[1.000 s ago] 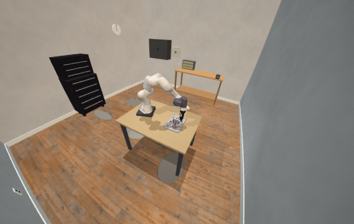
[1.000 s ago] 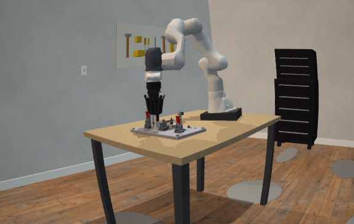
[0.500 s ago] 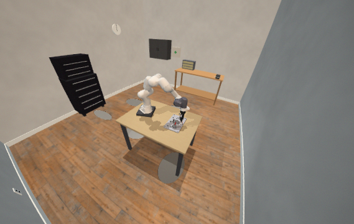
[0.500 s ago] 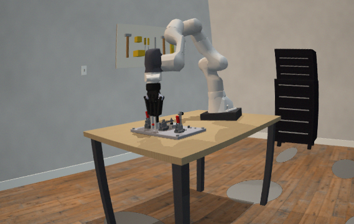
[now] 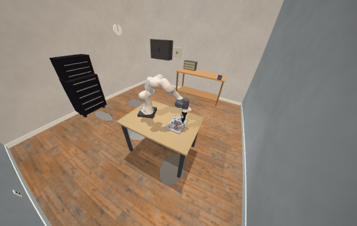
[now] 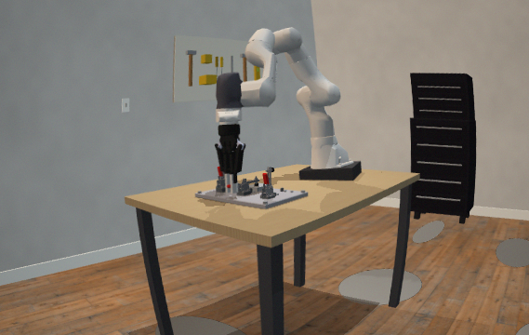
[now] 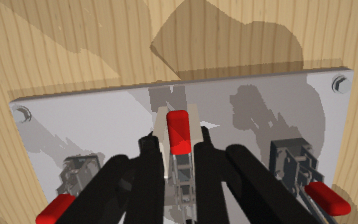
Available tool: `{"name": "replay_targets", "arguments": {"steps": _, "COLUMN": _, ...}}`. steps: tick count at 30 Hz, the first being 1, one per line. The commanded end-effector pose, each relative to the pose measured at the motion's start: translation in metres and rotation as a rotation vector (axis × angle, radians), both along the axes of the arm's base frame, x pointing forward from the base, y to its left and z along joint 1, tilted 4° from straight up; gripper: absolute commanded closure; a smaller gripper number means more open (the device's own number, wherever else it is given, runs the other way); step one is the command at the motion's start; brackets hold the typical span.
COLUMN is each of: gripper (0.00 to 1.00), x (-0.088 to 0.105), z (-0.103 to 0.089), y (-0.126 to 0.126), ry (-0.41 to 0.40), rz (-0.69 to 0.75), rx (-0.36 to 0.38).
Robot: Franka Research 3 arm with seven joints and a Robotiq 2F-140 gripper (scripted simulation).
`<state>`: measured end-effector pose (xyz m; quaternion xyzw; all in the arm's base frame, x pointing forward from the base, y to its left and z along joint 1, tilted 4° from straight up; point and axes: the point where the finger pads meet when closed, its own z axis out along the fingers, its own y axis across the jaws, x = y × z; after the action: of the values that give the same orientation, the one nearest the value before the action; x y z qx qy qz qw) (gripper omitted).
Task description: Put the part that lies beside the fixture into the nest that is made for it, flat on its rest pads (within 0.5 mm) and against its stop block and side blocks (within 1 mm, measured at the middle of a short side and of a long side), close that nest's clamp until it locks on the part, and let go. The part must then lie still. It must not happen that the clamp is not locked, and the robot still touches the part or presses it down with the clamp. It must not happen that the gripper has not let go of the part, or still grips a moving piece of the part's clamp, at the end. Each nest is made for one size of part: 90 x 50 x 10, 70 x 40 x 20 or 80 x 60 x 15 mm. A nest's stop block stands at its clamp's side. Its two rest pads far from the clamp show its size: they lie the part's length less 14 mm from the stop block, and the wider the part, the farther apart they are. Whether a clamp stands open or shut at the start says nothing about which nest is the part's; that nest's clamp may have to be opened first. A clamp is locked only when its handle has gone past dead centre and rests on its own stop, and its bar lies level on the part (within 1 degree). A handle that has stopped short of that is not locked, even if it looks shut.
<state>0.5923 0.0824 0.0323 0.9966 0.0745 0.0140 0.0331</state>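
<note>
Clamp handle [image 7: 178, 133] between end effector [image 7: 177, 150] fingers.

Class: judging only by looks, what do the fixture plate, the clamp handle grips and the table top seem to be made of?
Fixture plate: seemingly metal, pale grey, smooth, bolt heads at its corners.
Handle grips: probably plastic or rubber, glossy red; the pincer is shut on the middle grip.
Table top: seemingly wood, light tan, matte, straight grain lines.
</note>
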Motion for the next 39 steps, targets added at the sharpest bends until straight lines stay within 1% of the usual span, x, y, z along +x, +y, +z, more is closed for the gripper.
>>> {"name": "replay_targets", "arguments": {"steps": 1, "gripper": 1.00, "x": 0.0000, "z": -0.0064, "y": -0.0013, "ry": 0.001, "rz": -0.002, "rx": 0.001}}
{"name": "replay_targets", "arguments": {"steps": 14, "gripper": 1.00, "x": 0.0000, "z": -0.0064, "y": -0.0013, "ry": 0.001, "rz": -0.002, "rx": 0.001}}
{"name": "replay_targets", "arguments": {"steps": 15, "gripper": 0.72, "x": 0.0000, "z": -0.0064, "y": -0.0013, "ry": 0.001, "rz": -0.002, "rx": 0.001}}
{"name": "replay_targets", "arguments": {"steps": 39, "gripper": 0.72, "x": 0.0000, "z": -0.0064, "y": -0.0013, "ry": 0.001, "rz": -0.002, "rx": 0.001}}
